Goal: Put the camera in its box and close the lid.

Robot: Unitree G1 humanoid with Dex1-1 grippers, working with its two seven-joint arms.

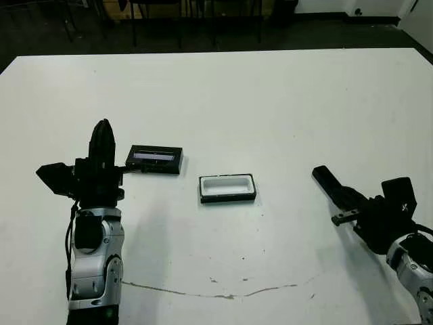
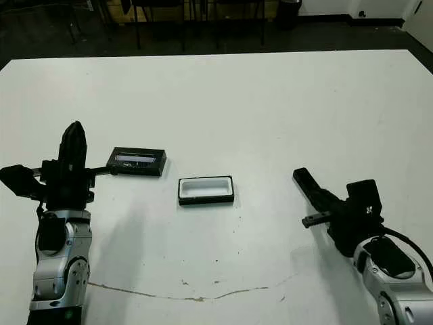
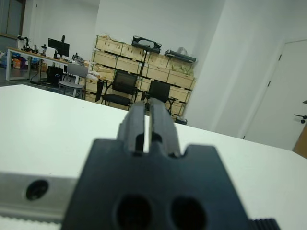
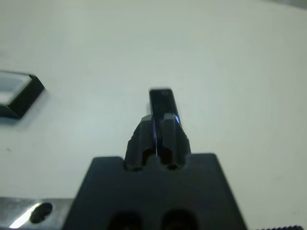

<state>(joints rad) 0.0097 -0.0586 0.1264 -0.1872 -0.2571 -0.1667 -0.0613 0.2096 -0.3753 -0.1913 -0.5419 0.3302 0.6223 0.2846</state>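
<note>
Camera (image 1: pixel 325 179) pinched in right gripper (image 1: pixel 348 200); left gripper (image 1: pixel 102 130) closed, empty; next, release it on the table.

Both forearms are rounded silver-grey shells with black joint inserts and thin black cables alongside. The left gripper (image 1: pixel 102 139) and right gripper (image 2: pixel 302 177) are matte black blocks, each with two slim black fingers; silver metal brackets carry round holes.

Bright even overhead light, soft shadows; wrist views blurred up close.
</note>
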